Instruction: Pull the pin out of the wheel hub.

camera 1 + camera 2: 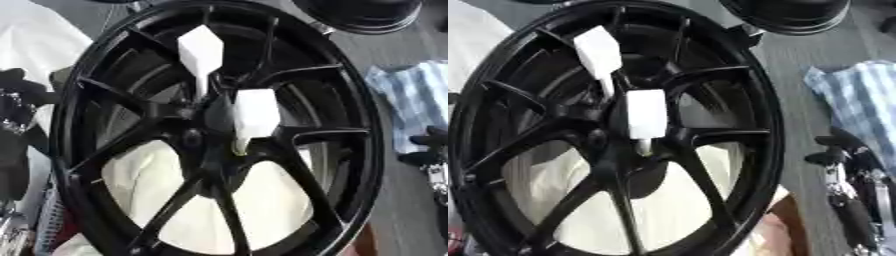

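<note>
Nearest to us: pale cream sheet (262, 210) showing through the lower spokes of the wheel (767, 150), which fills most of both views. It's a black multi-spoke wheel, lying tilted across the picture.

Our right hand (846, 155) sits at the right edge, beside the rim and apart from it, holding nothing. Fingers look loosely bent; we can't tell how far open. Our left hand (16, 107) is at the left edge, dark and mostly cut off, just beside the rim. Can't tell its finger state either.

At the hub (197, 135): two white pins with blocky heads. Lower pin (255, 117) sits just right of the hub centre, its narrow end down in the hub. Upper pin (201, 52) stands a bit further up, its stem running down toward the hub between the spokes. Both are seated in the wheel, neither touched by a hand.

Right of the wheel: blue-and-white checked cloth (859, 100) on the grey worktop (794, 75).

Far edge: part of another black round thing (794, 15), likely a second wheel, beyond the rim.
</note>
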